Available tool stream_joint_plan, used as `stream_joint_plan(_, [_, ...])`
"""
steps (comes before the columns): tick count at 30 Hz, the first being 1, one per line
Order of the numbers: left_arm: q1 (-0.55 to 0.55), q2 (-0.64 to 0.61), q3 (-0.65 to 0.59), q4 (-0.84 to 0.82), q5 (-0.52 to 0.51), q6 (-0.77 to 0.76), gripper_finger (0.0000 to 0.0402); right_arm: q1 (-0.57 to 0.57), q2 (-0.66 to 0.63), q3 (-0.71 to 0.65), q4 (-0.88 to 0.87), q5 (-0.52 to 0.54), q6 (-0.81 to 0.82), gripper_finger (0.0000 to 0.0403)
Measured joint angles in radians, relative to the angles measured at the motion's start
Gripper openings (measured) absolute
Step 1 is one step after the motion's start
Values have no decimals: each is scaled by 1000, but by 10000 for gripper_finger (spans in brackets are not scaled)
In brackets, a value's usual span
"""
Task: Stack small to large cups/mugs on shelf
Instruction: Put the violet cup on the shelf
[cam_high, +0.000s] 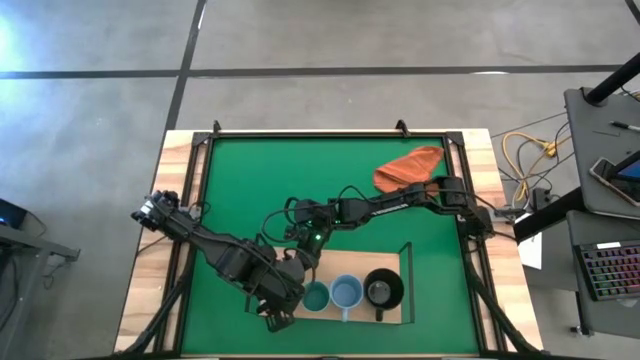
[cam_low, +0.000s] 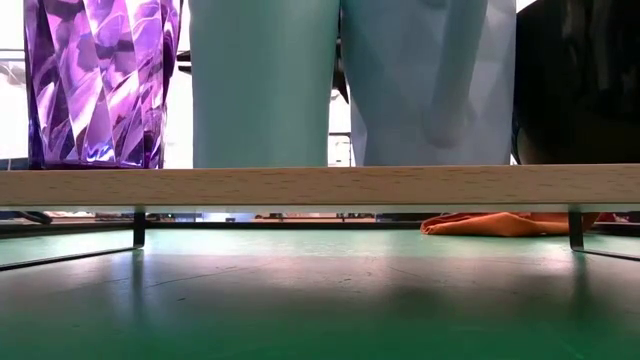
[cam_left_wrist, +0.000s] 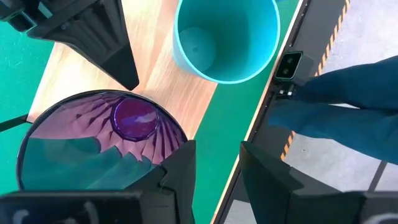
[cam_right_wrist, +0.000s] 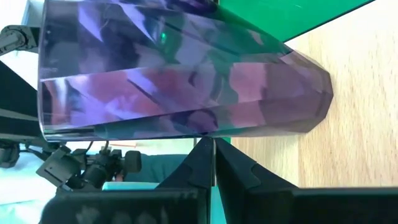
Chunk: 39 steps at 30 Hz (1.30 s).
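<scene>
1. Right gripper (cam_right_wrist: 213, 163) jaws are pressed together, holding nothing, just beside the wall of the purple tumbler (cam_right_wrist: 180, 74). Left gripper (cam_left_wrist: 217, 165) jaws are spread, hovering over the tumbler's rim (cam_left_wrist: 102, 146).
2. All four vessels stand on the shelf (cam_low: 320, 186): tumbler at the left end, then teal cup (cam_high: 316, 296), blue mug (cam_high: 346, 292), black mug (cam_high: 382, 289).
3. Risk: both arms crowd the tumbler at the shelf's left end. A sideways nudge from the shut right jaws could tip it off the edge or into the teal cup (cam_left_wrist: 225, 37).
4. Risk: a left finger (cam_left_wrist: 177, 177) overlaps the rim; withdrawing could drag it.
</scene>
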Motion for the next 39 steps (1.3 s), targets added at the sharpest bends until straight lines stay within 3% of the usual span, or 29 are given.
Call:
stream_joint_plan(8, [-1,-10,18,-35,-39,0,109,-8,0,0,-46,-6,-36,12])
stream_joint_plan(14, [0,-55,28,-201,-144,-106,109,-42,-3,0,-46,-17,-37,12])
stream_joint_plan(23, [5,-162,-138,-189,-169,-278,109,-81,-11,5,-46,-37,-36,12])
stream_joint_plan(33, [-11,-323,-356,-192,-148,-680,109,-107,-14,5,-47,-53,-37,12])
stream_joint_plan(39, [-35,-344,-418,-99,-72,-719,109,-113,-14,5,-47,-53,-37,12])
